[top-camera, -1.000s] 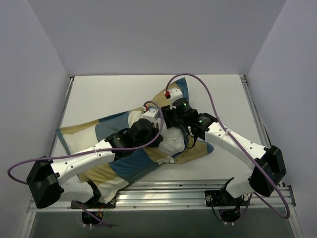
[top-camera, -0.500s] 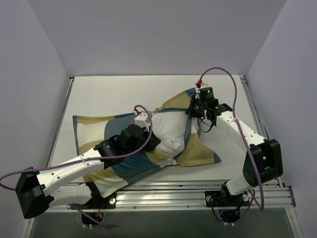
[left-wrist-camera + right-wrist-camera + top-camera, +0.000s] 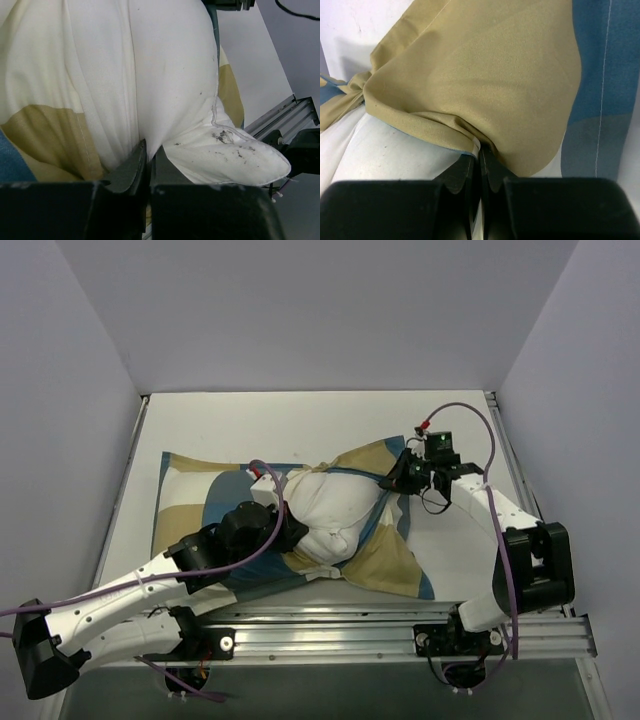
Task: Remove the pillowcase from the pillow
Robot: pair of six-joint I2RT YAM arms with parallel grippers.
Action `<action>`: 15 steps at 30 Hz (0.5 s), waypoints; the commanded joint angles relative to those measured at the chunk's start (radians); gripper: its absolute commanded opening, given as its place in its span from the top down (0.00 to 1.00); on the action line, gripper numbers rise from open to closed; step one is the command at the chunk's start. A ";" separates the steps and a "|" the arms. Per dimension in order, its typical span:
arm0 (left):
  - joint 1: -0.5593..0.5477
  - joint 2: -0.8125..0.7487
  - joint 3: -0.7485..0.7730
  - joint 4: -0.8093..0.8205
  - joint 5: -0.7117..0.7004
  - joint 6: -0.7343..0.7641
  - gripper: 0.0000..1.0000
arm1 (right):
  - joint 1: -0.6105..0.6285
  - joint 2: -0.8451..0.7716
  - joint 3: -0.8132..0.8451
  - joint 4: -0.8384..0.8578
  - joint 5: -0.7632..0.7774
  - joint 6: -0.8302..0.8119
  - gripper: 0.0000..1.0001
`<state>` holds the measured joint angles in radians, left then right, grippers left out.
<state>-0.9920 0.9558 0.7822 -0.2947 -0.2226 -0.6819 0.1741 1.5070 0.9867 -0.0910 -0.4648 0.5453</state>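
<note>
The white pillow [image 3: 335, 508] bulges out of the blue, tan and white pillowcase [image 3: 195, 492] in the middle of the table. My left gripper [image 3: 295, 530] is shut on a fold of the pillow's white cloth [image 3: 170, 105] near its speckled corner [image 3: 235, 155]. My right gripper [image 3: 393, 478] is shut on the pillowcase's tan edge [image 3: 485, 75] at the pillow's right end, the cloth bunched between the fingers [image 3: 492, 172]. The case still covers the pillow's left part and lies under its near right side [image 3: 385, 560].
White walls close in the table [image 3: 300, 420] at left, back and right. A metal rail [image 3: 400, 625] runs along the near edge by the arm bases. Purple cables [image 3: 470, 415] loop off both arms.
My right gripper has closed on the pillowcase edge. My left gripper has drawn the pillow toward the near left. More white pillow is bare.
</note>
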 commanded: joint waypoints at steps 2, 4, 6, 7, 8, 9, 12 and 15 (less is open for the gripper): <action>0.038 -0.052 -0.001 -0.249 -0.149 0.096 0.98 | -0.156 -0.074 -0.149 0.237 0.388 -0.021 1.00; 0.120 -0.006 0.002 -0.161 -0.091 0.117 0.98 | -0.148 -0.119 -0.247 0.269 0.335 0.008 1.00; 0.183 0.056 0.017 -0.091 -0.017 0.146 0.98 | -0.118 -0.203 -0.342 0.318 0.315 0.030 1.00; 0.202 0.078 0.031 -0.080 0.014 0.157 0.97 | -0.101 -0.230 -0.365 0.332 0.310 0.041 1.00; 0.207 0.116 0.051 -0.070 0.038 0.191 0.93 | -0.056 -0.287 -0.391 0.358 0.321 0.044 1.00; 0.205 0.129 0.087 -0.063 0.048 0.215 0.73 | -0.029 -0.312 -0.426 0.369 0.333 0.051 1.00; 0.194 0.143 0.133 -0.041 0.123 0.295 0.38 | 0.053 -0.367 -0.459 0.405 0.351 0.065 1.00; 0.164 0.136 0.210 -0.060 0.155 0.393 0.22 | 0.080 -0.372 -0.479 0.428 0.360 0.067 1.00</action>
<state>-0.8215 1.1011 0.9085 -0.2813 -0.0757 -0.4469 0.2447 1.1427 0.5293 0.2787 -0.2783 0.6266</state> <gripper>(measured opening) 0.750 0.009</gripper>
